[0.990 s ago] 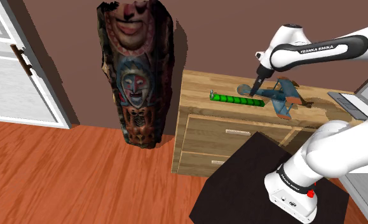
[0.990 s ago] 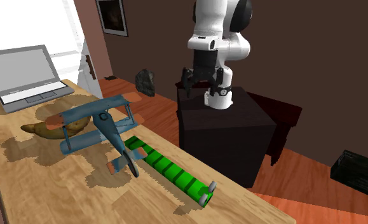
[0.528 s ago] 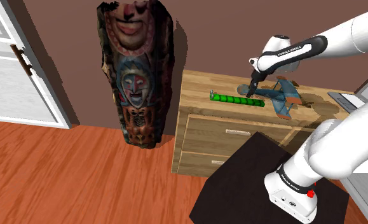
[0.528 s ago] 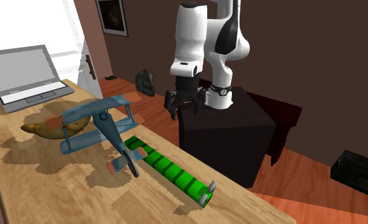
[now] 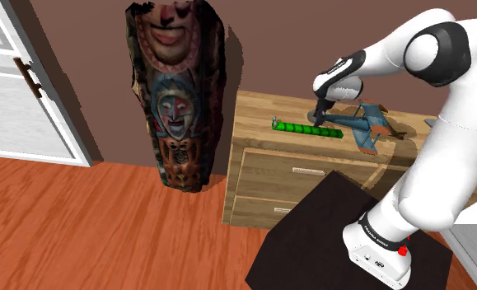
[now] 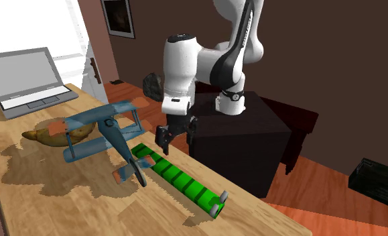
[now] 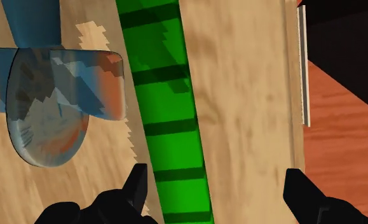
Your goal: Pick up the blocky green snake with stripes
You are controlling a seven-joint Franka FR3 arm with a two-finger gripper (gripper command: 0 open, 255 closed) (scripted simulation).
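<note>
Near worktop edge facing stand, just beside toy plane: green striped snake, lying flat, untouched. Over last second our claw left stand side and came over snake's plane-end stretch. Now hovering, fingers wide, nothing held. Wrist view: snake sits by plane-side finger, off-centre. We judge approach nearly done; nudge across, descend, close.

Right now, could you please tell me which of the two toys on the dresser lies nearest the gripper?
The green snake with dark stripes: it lies just below the open gripper, whereas the blue biplane sits off to one side.
</note>
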